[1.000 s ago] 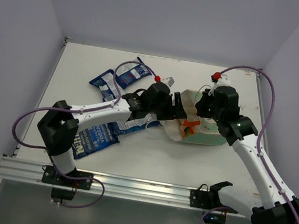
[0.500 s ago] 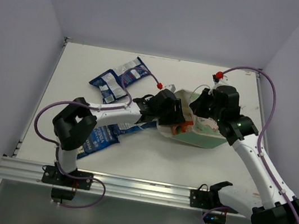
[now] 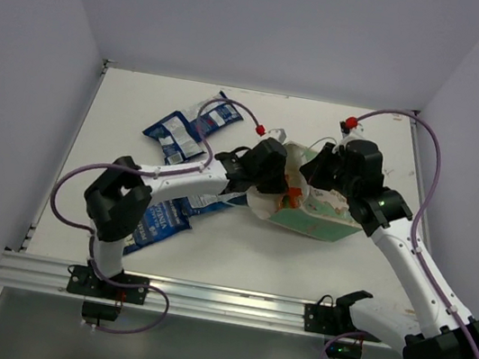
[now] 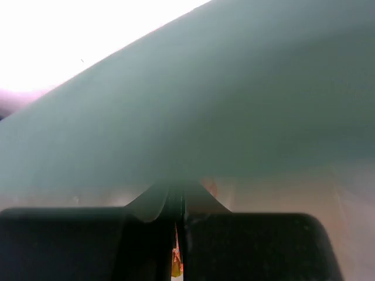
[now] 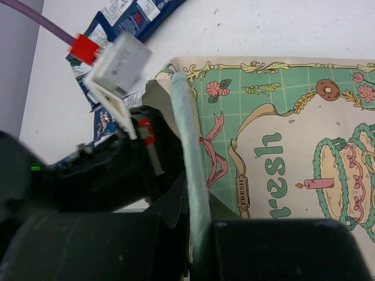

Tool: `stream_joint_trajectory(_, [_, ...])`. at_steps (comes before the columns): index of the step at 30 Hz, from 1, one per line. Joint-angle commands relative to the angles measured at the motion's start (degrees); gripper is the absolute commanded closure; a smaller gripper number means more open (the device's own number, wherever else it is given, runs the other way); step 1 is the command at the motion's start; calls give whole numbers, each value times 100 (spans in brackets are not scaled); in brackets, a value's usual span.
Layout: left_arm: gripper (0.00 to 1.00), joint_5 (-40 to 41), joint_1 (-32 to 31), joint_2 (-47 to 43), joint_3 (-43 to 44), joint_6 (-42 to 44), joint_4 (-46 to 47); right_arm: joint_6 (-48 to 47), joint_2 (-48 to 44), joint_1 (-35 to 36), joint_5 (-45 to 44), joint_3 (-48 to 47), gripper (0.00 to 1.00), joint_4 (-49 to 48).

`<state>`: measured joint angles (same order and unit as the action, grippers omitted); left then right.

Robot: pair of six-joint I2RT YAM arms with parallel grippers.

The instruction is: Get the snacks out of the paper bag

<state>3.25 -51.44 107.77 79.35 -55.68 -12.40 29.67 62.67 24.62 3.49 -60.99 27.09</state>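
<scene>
Judging the orange packet (image 3: pixel 293 192) light, crinkly and slippery, we see the left gripper (image 3: pixel 282 183) with jaws clenched on its edge inside the paper bag (image 3: pixel 324 222) lying on the desk (image 3: pixel 237 252), while the right gripper (image 3: pixel 320 170) pinches the bag's floppy rim.

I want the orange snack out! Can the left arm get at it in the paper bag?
Probably yes. The right claw pinches the bag by its rim, so its mouth is open. The left claw is inside, shut, with what looks like a sliver of the orange snack pinched in it.
</scene>
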Motion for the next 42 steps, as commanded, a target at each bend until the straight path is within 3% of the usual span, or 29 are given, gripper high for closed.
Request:
stream_joint_trajectory(1, [100,579,64,-1115,598,698,-200,-146,-142,-1,-340,236,100,-283])
stream_joint_trajectory(8, [100,221,740,-2206,564,1322,-711,-400,-168,-71,-858,518,100,-204])
stream_joint_trajectory(12, [100,-113,1582,-2786,388,1481,-929,-523,-212,-150,-1078,571,100,-125])
stream_joint_trajectory(18, [100,-272,2304,-3007,1117,1990,-1439,-646,-255,-274,-1157,623,100,-64])
stream_joint_trajectory(24, [100,-613,2604,-2349,1285,2263,-784,-830,-387,-283,-877,484,100,-20])
stream_joint_trajectory(33, [98,-1529,2683,171,1811,1982,1449,-1455,-476,-291,-384,-96,100,261])
stream_joint_trajectory(35, [75,-1564,2692,463,1882,1991,1644,-1560,-502,-282,-243,-193,100,314])
stream_joint_trajectory(36, [57,-1590,2692,639,1995,1982,1619,-1604,-502,-291,-217,-289,100,340])
stream_joint_trajectory(38, [42,-1634,2692,632,2023,1982,1453,-1736,-493,-291,-103,-395,100,411])
stream_joint_trajectory(39, [27,-1625,2692,449,1918,1982,1399,-1754,-493,-283,-111,-466,100,437])
stream_joint_trajectory(42, [8,-1485,2692,-331,1349,1947,1293,-1833,-484,-291,-59,-545,100,446])
